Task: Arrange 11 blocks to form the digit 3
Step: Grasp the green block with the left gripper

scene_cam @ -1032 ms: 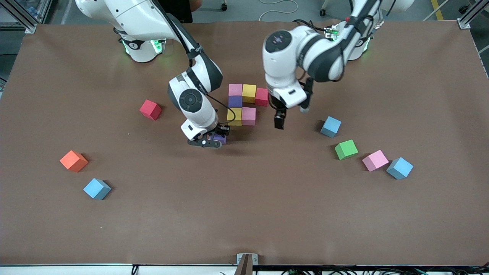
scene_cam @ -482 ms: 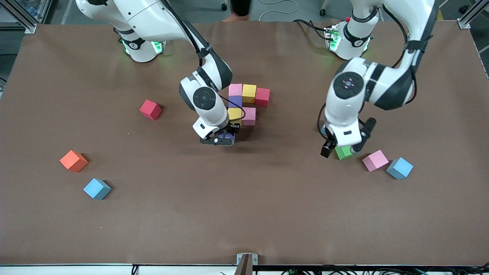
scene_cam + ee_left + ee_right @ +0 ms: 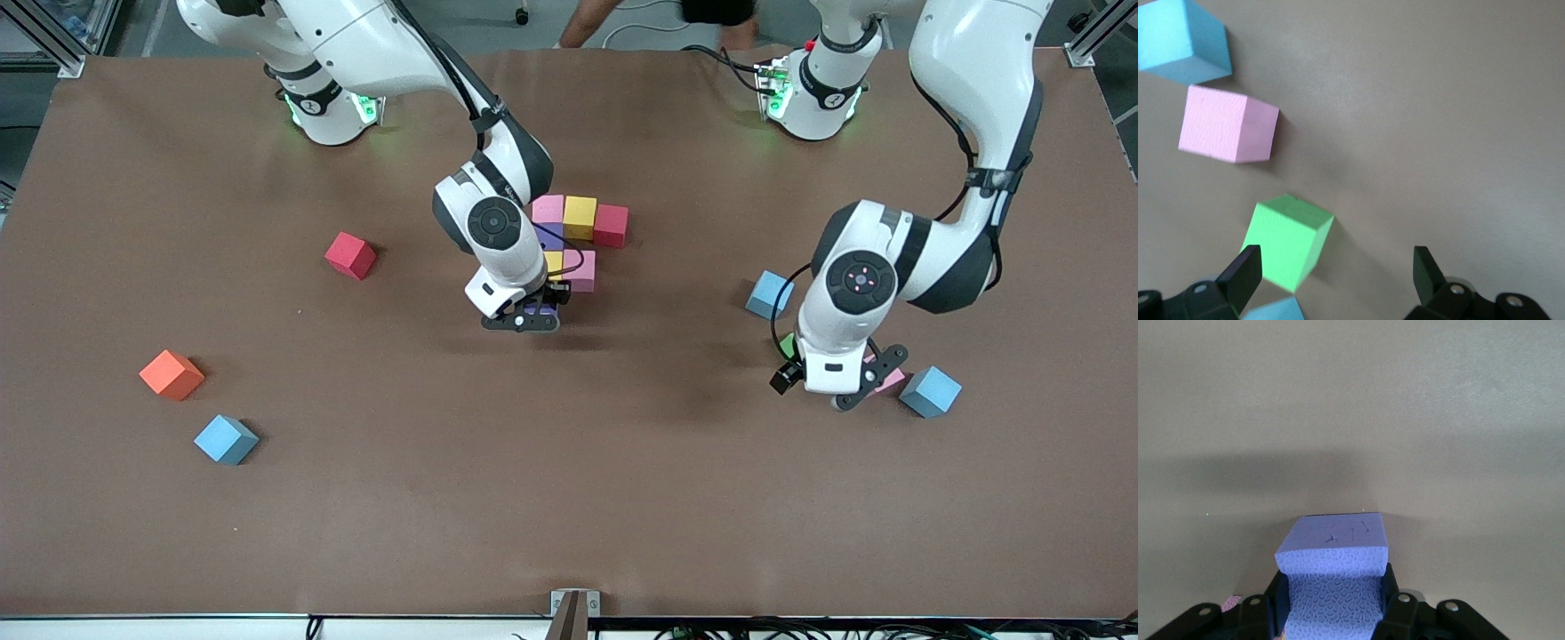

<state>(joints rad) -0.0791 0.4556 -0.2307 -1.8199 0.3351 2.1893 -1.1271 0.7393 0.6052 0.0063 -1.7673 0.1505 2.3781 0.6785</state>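
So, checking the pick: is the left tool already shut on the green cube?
No, the left tool is open, the green cube beside one finger.

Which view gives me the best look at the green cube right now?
The left wrist view: the green cube shows whole, beside the open left tool. In the front view the left arm hides all but a sliver. The right wrist view misses it.

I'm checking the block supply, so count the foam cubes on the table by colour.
pink cubes: 3
yellow cubes: 2
red cubes: 2
purple cubes: 2
green cubes: 1
light blue cubes: 3
orange cubes: 1
Total: 14
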